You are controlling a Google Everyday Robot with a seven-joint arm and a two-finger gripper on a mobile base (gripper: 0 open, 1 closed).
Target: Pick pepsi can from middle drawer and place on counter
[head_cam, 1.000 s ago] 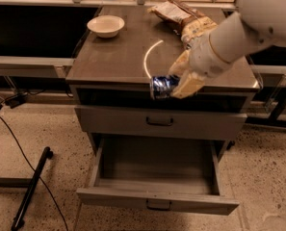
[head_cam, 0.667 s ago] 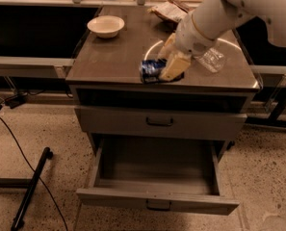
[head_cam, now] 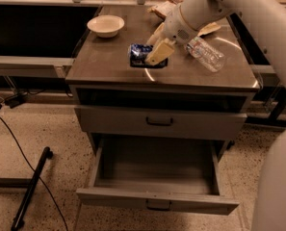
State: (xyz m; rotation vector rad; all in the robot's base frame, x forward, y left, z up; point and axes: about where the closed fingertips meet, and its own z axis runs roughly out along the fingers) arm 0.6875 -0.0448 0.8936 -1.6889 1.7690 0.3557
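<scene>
Cream two-finger gripper (head_cam: 151,53) low over glossy grey-brown counter (head_cam: 104,66), opening around small dark-blue pepsi can (head_cam: 138,51). A finger hides the can's right half; contact with the top unclear. Clear plastic bottle (head_cam: 206,54) right of gripper, white bowl (head_cam: 106,25) beyond-left. Grey middle drawer (head_cam: 154,203) open below; speckled floor (head_cam: 51,124).

Can (head_cam: 138,52): dark blue with white markings, lying on its side, end facing left. Gripper (head_cam: 149,52) is over the tabletop (head_cam: 104,59) centre, pale fingers (head_cam: 160,51) opening front and back of the can. Can is at tabletop level with a dark shadow under it; can't tell if it touches. Tabletop: grey-brown, glossy, pale arc reflections, thin raised edge. Drawer (head_cam: 133,198): lowest one, grey, shallow, pulled fully out below the closed drawer, small dark handle on its front.
</scene>
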